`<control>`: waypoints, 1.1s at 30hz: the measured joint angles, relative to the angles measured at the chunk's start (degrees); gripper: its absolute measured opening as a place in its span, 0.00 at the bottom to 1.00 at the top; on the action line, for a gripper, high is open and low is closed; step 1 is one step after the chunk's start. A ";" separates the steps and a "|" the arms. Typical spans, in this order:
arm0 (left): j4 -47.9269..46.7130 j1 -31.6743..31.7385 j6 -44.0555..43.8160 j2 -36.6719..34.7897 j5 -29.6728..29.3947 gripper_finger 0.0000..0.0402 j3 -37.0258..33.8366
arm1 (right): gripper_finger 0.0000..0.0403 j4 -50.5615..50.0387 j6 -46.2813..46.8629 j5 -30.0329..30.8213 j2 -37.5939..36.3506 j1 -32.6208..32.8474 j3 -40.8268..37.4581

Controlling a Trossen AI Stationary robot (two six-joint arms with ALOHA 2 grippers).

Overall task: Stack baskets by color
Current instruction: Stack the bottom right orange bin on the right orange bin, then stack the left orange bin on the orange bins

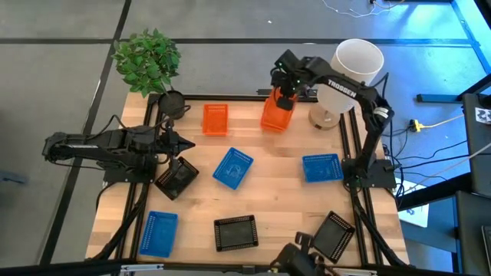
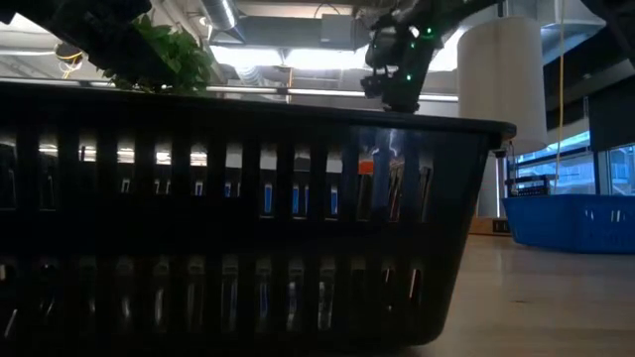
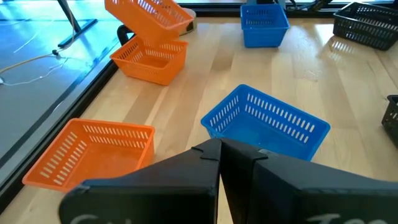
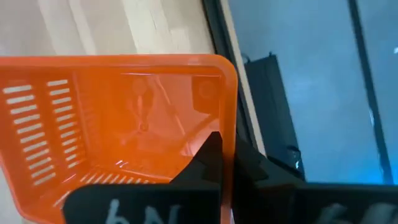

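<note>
- The left pincer (image 1: 186, 143) rests closed and empty over the left side of the wooden surface (image 1: 272, 199), pointing toward the middle.
- Just beside it lies a black perforated plastic basket (image 1: 176, 178), and at the near left corner a blue perforated plastic basket (image 1: 159, 233), both single and unstacked.
- Toward the far edge sits a lone orange mesh-bottomed basket (image 1: 215, 119), flat on the surface.
- In the middle a second blue basket (image 1: 233, 168) lies askew, with a second black basket (image 1: 235, 232) at the near edge.
- The right pincer (image 1: 285, 98) is clamped on the rim of a tilted orange basket (image 3: 149, 14), holding it above a third orange basket (image 3: 151, 59) at the far edge; it does not look nested yet.
- Further right are a third blue basket (image 1: 321, 167) and a third black basket (image 1: 334, 234), each alone.
- As I judge it, the orange stack is just beginning: one basket poised over another, the third apart. Blue and black stacks are not begun.
</note>
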 joint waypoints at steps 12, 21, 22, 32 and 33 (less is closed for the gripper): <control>0.09 0.00 0.00 0.00 0.00 0.00 -0.01 | 0.00 0.34 -3.59 -1.72 6.76 -0.40 -0.09; 0.08 -0.02 -0.04 0.00 -0.02 0.00 -0.01 | 0.08 0.24 -5.99 -3.94 6.94 -0.35 -0.09; 0.07 0.00 -0.05 0.00 0.00 0.00 0.01 | 0.10 0.23 -6.05 -3.56 6.94 -0.35 -0.09; 0.07 0.00 -0.06 0.00 -0.02 0.00 -0.01 | 0.28 0.34 -6.36 -3.28 6.94 -0.31 -0.09; 0.07 -0.01 -0.08 0.00 -0.04 0.00 -0.01 | 0.30 0.41 -6.32 -2.79 6.92 -0.20 -0.09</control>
